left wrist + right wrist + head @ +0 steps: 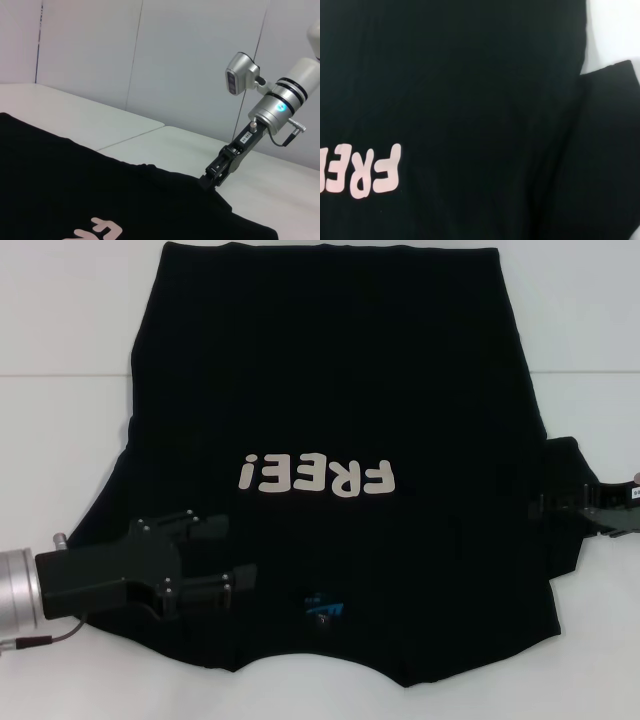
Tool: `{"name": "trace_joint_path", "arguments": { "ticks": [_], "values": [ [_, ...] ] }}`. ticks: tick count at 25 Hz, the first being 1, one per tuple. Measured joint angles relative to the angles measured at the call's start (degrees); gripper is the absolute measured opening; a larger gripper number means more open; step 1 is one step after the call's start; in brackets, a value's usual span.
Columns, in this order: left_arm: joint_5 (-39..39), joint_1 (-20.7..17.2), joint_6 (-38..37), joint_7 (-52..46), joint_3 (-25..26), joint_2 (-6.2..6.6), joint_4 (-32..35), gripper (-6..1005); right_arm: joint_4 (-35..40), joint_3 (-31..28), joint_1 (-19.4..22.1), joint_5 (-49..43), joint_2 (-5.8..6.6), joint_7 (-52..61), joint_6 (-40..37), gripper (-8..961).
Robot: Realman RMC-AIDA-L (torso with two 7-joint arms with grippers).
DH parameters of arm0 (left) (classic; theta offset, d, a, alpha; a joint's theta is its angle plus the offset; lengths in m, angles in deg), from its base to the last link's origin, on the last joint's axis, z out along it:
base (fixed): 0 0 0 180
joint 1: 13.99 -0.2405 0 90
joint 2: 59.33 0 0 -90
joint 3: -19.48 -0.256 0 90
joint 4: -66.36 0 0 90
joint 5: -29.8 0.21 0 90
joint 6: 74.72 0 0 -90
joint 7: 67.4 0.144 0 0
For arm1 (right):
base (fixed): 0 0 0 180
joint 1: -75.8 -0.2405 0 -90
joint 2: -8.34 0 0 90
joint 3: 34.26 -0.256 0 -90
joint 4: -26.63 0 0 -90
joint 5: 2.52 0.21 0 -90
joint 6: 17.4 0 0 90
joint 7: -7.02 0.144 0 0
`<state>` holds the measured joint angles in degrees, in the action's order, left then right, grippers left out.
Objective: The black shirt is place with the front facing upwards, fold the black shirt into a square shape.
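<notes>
The black shirt (330, 390) lies spread flat on the white table (60, 420), front up, with its white "FREE!" letters (318, 476) and blue neck label (325, 607) toward me. My left gripper (232, 552) hovers over the shirt's near left shoulder, fingers open with only cloth beneath them. My right gripper (537, 505) reaches in from the right edge and is open at the shirt where the right sleeve (565, 465) meets the body. In the left wrist view the right gripper (207, 180) meets the shirt's edge (150, 200). The right wrist view shows the shirt (470, 75) and its sleeve (610, 150).
Bare white tabletop (580, 340) lies on both sides of the shirt, with a seam line running across it. A pale wall (150, 60) stands beyond the table's far side. The right arm's silver wrist (285, 105) rises above the sleeve.
</notes>
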<state>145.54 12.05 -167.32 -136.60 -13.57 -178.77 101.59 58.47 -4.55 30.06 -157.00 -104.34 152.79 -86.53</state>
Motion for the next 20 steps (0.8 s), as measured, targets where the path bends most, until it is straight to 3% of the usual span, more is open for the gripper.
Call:
{"name": "trace_joint_path", "arguments": {
  "ticks": [4, 10, 15, 20],
  "values": [
    [0.00, 0.05, -0.01, -0.01, 0.00, 0.05, 0.01, 791, 0.46, 0.02, 0.16, -0.08, 0.00, 0.06, 0.31, 931],
    [0.00, 0.07, -0.03, -0.09, 0.15, 0.13, 0.00, 791, 0.64, 0.09, 0.56, -0.11, 0.01, -0.13, 1.02, 723],
    [0.00, 0.23, -0.03, -0.11, 0.18, 0.17, 0.01, 791, 0.67, 0.42, 0.57, -0.32, 0.01, 0.11, 1.64, 477],
    [0.00, 0.32, -0.03, -0.13, 0.18, 0.17, 0.01, 791, 0.68, 0.66, 0.55, -0.37, 0.01, 0.24, 2.20, 368]
  ]
}}
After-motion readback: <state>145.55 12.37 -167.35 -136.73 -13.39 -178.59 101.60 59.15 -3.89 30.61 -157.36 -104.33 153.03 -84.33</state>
